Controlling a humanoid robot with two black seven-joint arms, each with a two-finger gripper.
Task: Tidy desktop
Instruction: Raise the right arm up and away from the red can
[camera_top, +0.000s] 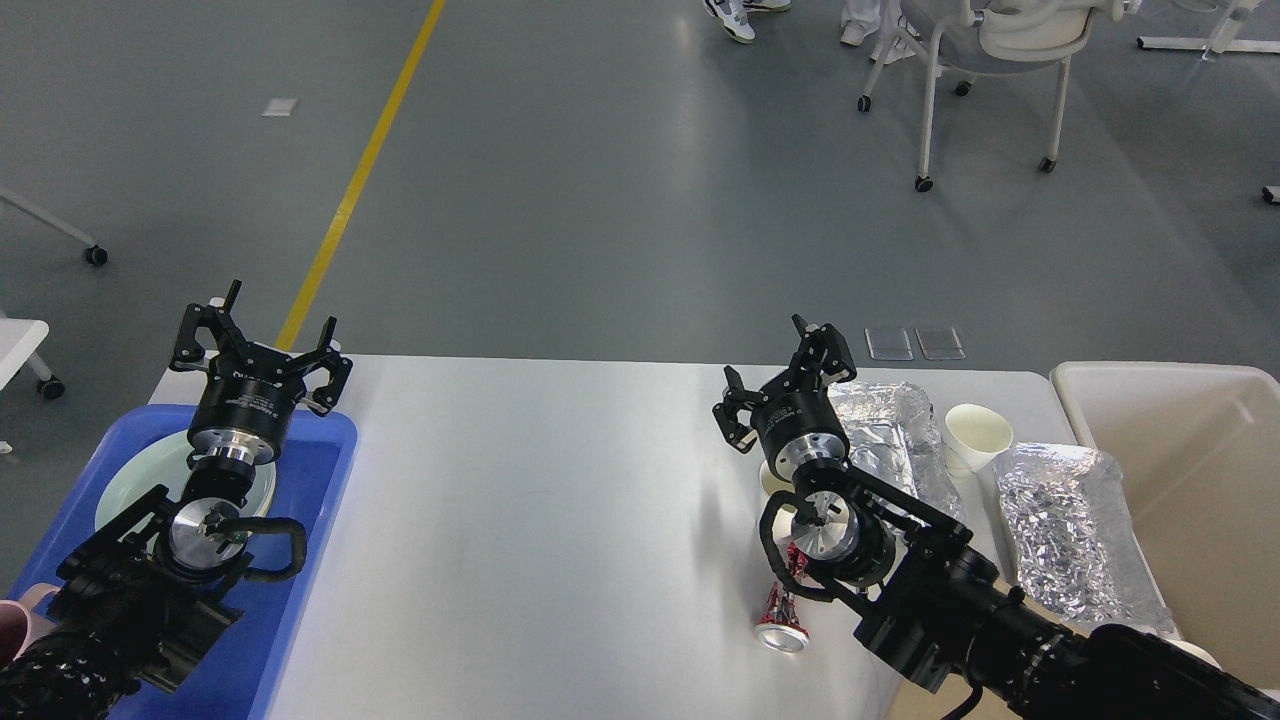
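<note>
The white desktop (540, 520) fills the middle of the head view. My left gripper (260, 335) is open and empty above the far end of a blue tray (300, 560) that holds a pale plate (130, 475). My right gripper (785, 375) is open and empty, raised over the right part of the desktop. Beside it lie a crumpled foil tray (890, 430), a second foil piece (1065, 530), a white paper cup (978, 432) and a crushed red can (782, 620). Another cup (768, 482) is mostly hidden behind my right wrist.
A cream bin (1200, 480) stands at the desktop's right end. A pink cup's edge (12, 620) shows at the lower left. Chairs and a person's feet are on the grey floor beyond the desktop.
</note>
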